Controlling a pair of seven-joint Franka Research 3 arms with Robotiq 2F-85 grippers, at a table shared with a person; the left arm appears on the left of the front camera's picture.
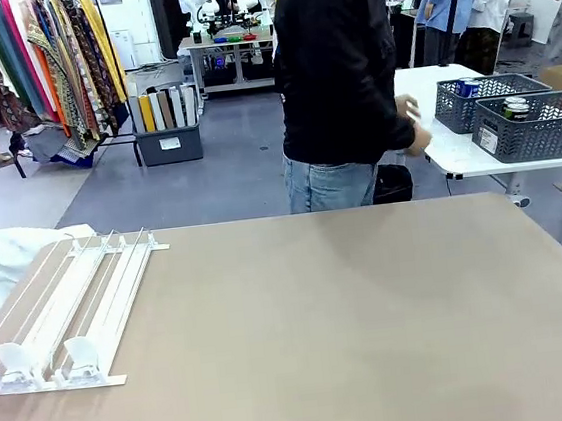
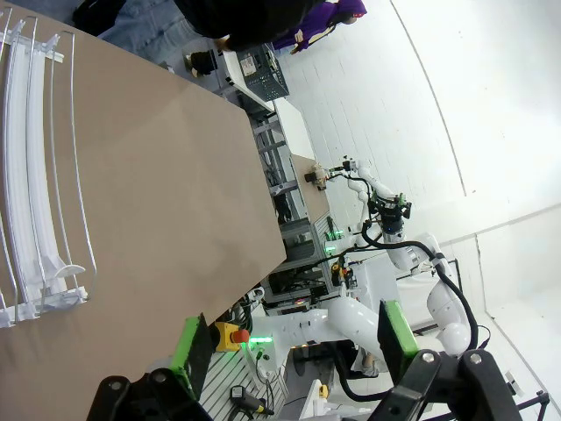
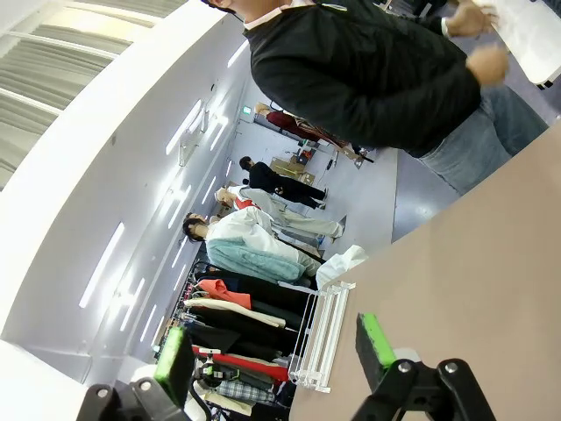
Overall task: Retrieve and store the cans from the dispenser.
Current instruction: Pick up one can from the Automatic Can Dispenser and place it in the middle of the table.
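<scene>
The white dispenser (image 1: 71, 313) lies on the left of the tan table, its lanes bare and its clear stops toward me. It also runs along the left edge as the dispenser (image 2: 35, 175), and lies on the tan table as the dispenser (image 3: 320, 338). Cans sit in two grey baskets on a side table at the right: blue cans (image 1: 467, 87) in the farther one, silver-topped cans (image 1: 517, 105) in the nearer. My left gripper (image 2: 294, 342) hangs open above the table's near edge. My right gripper (image 3: 274, 353) is open too, with nothing between its green pads.
A person in a black top and jeans (image 1: 332, 74) stands at the far side, turned toward the white side table (image 1: 456, 157), hands near the baskets. The tan table (image 1: 353, 324) is bare right of the dispenser. White cloth (image 1: 5, 265) lies at its far left corner.
</scene>
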